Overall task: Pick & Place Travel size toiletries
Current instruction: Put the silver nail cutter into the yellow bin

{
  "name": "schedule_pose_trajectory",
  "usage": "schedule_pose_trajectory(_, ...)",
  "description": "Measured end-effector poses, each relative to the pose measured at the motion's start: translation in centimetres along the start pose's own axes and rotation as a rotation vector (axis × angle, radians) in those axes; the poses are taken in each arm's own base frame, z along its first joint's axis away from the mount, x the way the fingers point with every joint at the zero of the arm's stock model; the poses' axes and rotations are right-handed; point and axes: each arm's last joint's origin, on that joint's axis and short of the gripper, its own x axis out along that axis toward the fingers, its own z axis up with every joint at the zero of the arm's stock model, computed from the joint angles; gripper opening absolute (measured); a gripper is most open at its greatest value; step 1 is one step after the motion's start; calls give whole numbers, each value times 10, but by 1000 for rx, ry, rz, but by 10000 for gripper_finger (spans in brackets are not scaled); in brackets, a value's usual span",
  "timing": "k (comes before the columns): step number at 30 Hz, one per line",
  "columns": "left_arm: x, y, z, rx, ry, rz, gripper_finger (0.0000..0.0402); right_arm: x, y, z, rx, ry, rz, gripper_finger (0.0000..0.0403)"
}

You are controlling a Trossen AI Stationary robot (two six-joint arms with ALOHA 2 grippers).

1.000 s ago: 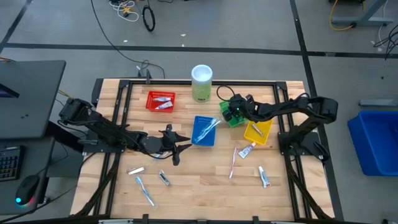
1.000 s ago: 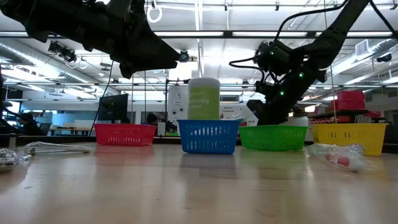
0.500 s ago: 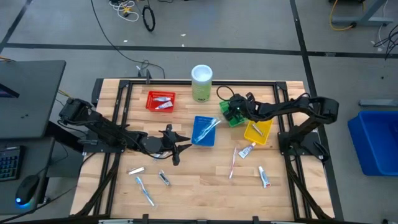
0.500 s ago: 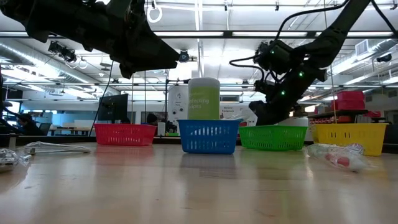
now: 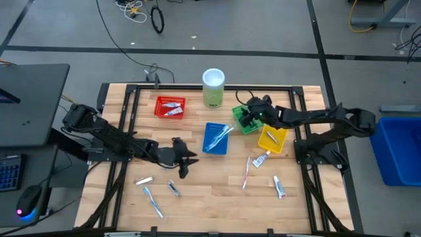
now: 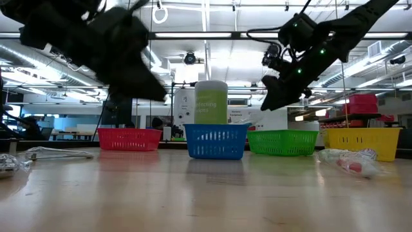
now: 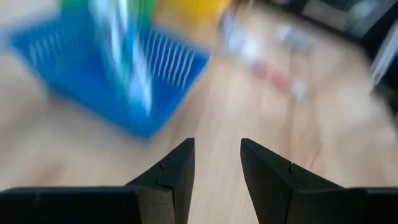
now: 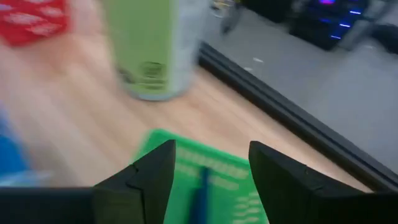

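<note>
My right gripper (image 5: 248,118) (image 8: 211,149) hangs open above the green basket (image 5: 239,112) (image 8: 163,144), with nothing between its fingers. A slim dark blue item (image 8: 202,186) lies in that basket. My left gripper (image 5: 185,164) (image 7: 217,146) is open over bare wood, just left of the blue basket (image 5: 216,139) (image 7: 93,74), which holds pale toothbrushes. Loose toiletries lie flat on the table: a sachet (image 5: 144,180), a toothbrush (image 5: 152,201) and a razor (image 5: 173,189) at the near left, and a toothbrush (image 5: 247,172) and tubes (image 5: 261,158) (image 5: 279,187) at the near right.
A red basket (image 5: 170,106) with white tubes stands far left. A yellow basket (image 5: 272,138) sits right of the green one. The tall pale-green canister (image 5: 213,87) (image 8: 149,43) stands at the far edge. Bare wood lies along the near middle of the table.
My right gripper has risen out of the green basket. My left gripper has tipped downward and rolled at the wrist, staying beside the blue basket. Nothing on the table has moved.
</note>
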Motion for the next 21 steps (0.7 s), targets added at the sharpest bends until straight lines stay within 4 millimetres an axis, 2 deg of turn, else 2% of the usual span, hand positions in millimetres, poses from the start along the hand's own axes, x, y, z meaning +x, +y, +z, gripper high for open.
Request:
schedule_pose_trajectory(5, -2, 14, -20, -121, 229, 104, 136, -9, 14, 5, 3, -37, 195, 217)
schedule_pose_trajectory(9, -4, 23, -27, -180, 342, 153, 136, -12, 22, 9, 4, -83, 290, 212)
schedule_pose_trajectory(18, -10, 37, -23, -183, 490, 119, 114, -15, 26, 11, -18, -117, 310, 211)
schedule_pose_trajectory(21, -13, 44, -17, -164, 485, 145, 105, -15, 26, 11, -18, -117, 310, 214)
